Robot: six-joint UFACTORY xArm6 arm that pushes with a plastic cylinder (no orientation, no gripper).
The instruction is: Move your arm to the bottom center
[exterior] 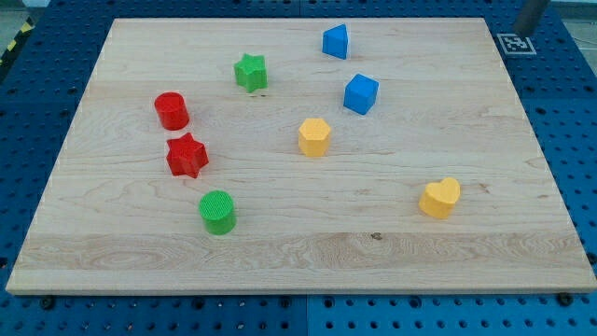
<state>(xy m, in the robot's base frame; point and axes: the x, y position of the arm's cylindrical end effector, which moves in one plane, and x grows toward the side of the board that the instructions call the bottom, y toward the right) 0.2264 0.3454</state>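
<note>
My tip is showing at the view's top right, by the marker tag past the worktop's corner. The spot I want, the worktop (308, 266) bottom edge right of the green cylinder (217, 212), looks open for sliding in.

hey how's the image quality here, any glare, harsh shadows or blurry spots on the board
Camera view: even, soft light; the wooden board shows no glare patch. Shadows are short and faint, hugging each block, as under the green cylinder and the yellow heart. Blocks look sharp from the blue blocks at the view's top to the near edge. The board's sides taper towards the view's top, from perspective. My tip is visible at the top right.
</note>
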